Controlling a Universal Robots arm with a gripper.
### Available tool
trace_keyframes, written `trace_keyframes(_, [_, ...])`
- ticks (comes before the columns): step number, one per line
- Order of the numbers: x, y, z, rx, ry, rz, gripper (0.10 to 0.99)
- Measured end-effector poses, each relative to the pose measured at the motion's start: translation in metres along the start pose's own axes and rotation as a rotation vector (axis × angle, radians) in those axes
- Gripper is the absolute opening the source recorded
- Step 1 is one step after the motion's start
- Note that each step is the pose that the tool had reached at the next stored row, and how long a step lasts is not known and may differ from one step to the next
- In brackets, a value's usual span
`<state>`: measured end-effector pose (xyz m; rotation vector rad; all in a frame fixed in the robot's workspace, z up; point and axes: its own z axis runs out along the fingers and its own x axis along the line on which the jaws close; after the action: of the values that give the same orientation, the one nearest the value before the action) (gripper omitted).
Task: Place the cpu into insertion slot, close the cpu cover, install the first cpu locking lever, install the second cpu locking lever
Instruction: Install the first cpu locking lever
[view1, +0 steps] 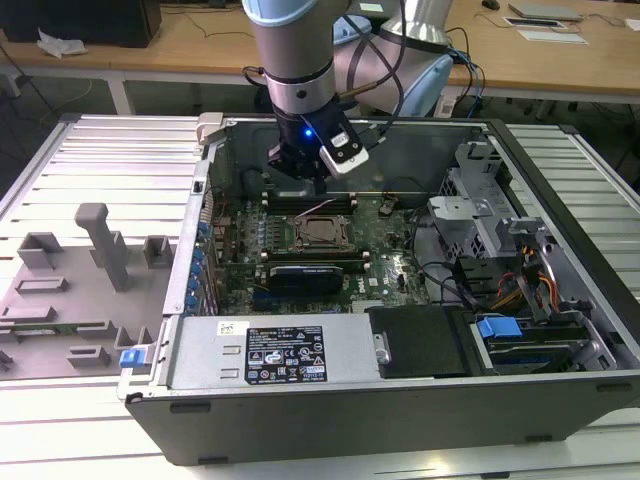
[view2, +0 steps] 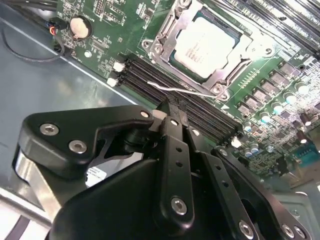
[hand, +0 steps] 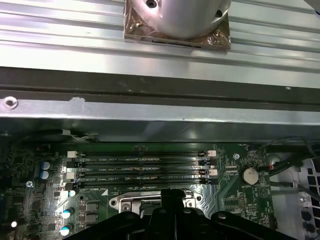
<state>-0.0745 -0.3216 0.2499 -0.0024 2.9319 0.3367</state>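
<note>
We're looking at a ribbed metal table (view1: 95, 150) that's carrying the open computer case (view1: 400, 420) in the middle, with a grey fixture tray (view1: 60, 290) sitting just beside it on the exterior view's left

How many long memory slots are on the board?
About 8 memory slots, side by side in two banks, one on each side of the cpu.

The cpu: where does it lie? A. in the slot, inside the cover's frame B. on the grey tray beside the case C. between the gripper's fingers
A: the second wrist view shows the cpu seated inside the cover on the board.
</note>
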Motion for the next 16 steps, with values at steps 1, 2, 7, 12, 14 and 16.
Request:
trace_keyframes(1, [0.0007,-0.0008,0.0032,0.000,-0.0017,0.000,0.106])
trace_keyframes(2, [0.0010,-0.0012,0.0047,0.000,-0.0036,-0.001,0.106])
trace_keyframes(7, [0.0030,-0.0036,0.0149,0.000,-0.0104,-0.002,0.106])
trace_keyframes(12, [0.0025,-0.0030,0.0184,0.004,-0.0106,-0.002,0.106])
trace_keyframes(14, [0.0020,-0.0020,0.0193,0.006,-0.0110,0.000,0.106])
trace_keyframes(16, [0.0015,0.0008,0.0209,0.011,-0.0120,0.004,0.106])
